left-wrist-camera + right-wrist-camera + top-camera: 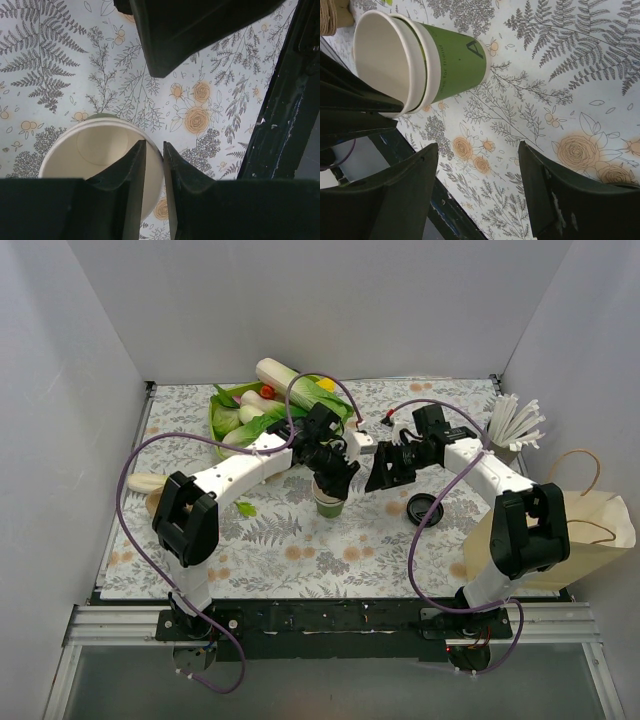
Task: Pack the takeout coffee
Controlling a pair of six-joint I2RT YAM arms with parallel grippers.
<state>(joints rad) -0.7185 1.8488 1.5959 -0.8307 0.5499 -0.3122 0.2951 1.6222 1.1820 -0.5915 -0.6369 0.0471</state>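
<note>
Two green paper cups [450,55] stand nested on the floral cloth, cream-white inside, with no lid on either. In the top view they show as one cup [328,504] at the table's middle. My left gripper [154,144] is shut on the inner cup's rim [150,145], one finger inside the cup and one outside; it also shows in the top view [335,478]. A round black lid [422,508] lies flat on the cloth to the right of the cups. My right gripper [478,145] is open and empty, just right of the cups [380,476].
A green tray of vegetables [262,405] sits at the back. A grey cup of white straws [512,430] stands at back right. A brown paper bag [575,535] stands at the right edge. A pale radish [145,481] lies at left. Purple cables loop over both arms.
</note>
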